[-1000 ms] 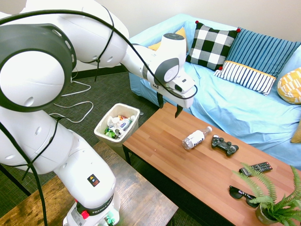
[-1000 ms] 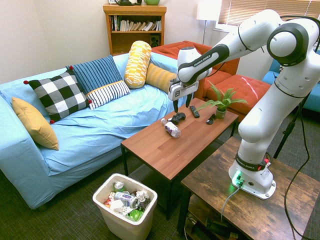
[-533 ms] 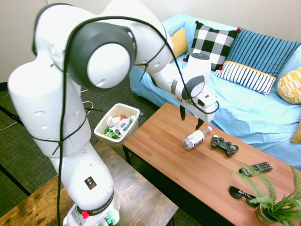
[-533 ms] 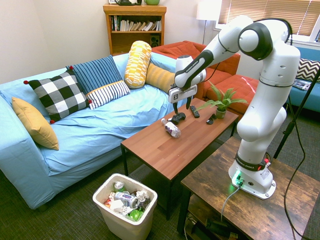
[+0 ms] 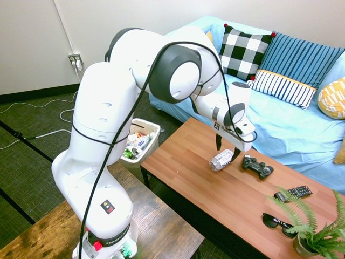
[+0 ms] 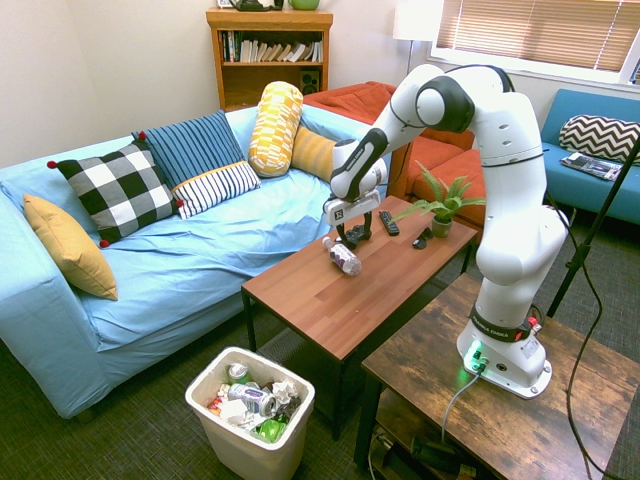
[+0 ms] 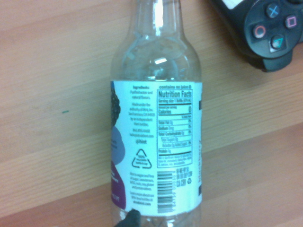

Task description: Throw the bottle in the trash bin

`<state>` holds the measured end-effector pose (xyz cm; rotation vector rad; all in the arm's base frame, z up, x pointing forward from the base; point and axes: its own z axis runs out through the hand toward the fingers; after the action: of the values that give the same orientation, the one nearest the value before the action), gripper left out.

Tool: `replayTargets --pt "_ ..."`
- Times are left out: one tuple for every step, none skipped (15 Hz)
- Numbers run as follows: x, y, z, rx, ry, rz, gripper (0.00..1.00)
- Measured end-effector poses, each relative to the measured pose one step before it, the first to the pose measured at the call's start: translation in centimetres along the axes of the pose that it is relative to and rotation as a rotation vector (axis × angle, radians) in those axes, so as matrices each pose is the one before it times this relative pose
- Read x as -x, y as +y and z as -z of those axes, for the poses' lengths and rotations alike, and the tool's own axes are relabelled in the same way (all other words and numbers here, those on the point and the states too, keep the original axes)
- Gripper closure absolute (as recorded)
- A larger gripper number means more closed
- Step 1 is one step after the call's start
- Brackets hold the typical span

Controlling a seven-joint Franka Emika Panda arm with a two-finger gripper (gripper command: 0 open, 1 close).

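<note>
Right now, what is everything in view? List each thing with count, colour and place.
bottle: 1, clear with white label, lying on the coffee table under the gripper
game controller: 1, black, beside the bottle
remote: 1, black, on the table
sunglasses: 1, black, near the plant
potted plant: 1, green, table end
coffee table: 1, reddish wood, before the sofa
trash bin: 1, cream, on the floor, holding litter
sofa: 1, light blue
cushions: several, checked, striped, yellow
gripper: 1, open, above the bottle
</note>
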<state>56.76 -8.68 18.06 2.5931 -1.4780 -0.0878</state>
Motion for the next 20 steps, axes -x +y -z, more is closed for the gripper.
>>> replayTargets --pt "0.178 -0.521 -0.839 0.01053 -0.00138 0.00657 0.0" --pt "0.209 -0.55 -0.807 0.00994 -0.00188 0.00555 0.0" --pt "0.188 -0.453 -0.733 0.01051 0.00013 0.00299 0.0" --pt "0.076 -0.323 -0.696 0.01124 0.0019 -0.00191 0.0" --pt "0.089 -0.196 -0.777 0.01217 -0.00049 -0.00376 0.0" --pt "0.077 -0.171 -0.683 0.0071 -0.00553 -0.0033 1.0" --pt "-0.022 -0.166 -0.462 0.00106 -0.00749 -0.00628 1.0" --pt "-0.028 -0.054 -0.263 -0.00067 -0.00669 -0.00358 1.0" --pt "0.001 -0.073 -0.13 -0.00531 -0.01012 0.00331 1.0" --pt "-0.016 -0.157 0.007 -0.00941 -0.01065 0.00931 1.0" --pt "-0.119 -0.205 0.107 -0.01011 -0.00648 0.01043 1.0" --pt "-0.104 -0.228 0.001 -0.00712 -0.00457 0.00768 1.0" --pt "-0.001 -0.132 -0.116 -0.00224 -0.00348 0.0088 1.0" --pt "0.038 -0.137 -0.121 -0.00218 -0.00372 0.00611 1.0" --pt "-0.036 -0.178 -0.128 -0.00179 -0.00182 0.00607 1.0" --pt "-0.074 -0.13 -0.214 0.00037 -0.00064 0.00447 1.0" --pt "-0.101 -0.107 -0.237 0.00036 -0.00128 0.00406 1.0" --pt "-0.203 -0.001 -0.079 -0.00203 -0.00118 0.00024 1.0" --pt "-0.357 0.075 0.043 -0.00501 -0.00166 -0.00364 1.0" --pt "-0.393 0.223 -0.018 -0.00404 -0.0035 -0.00384 1.0"
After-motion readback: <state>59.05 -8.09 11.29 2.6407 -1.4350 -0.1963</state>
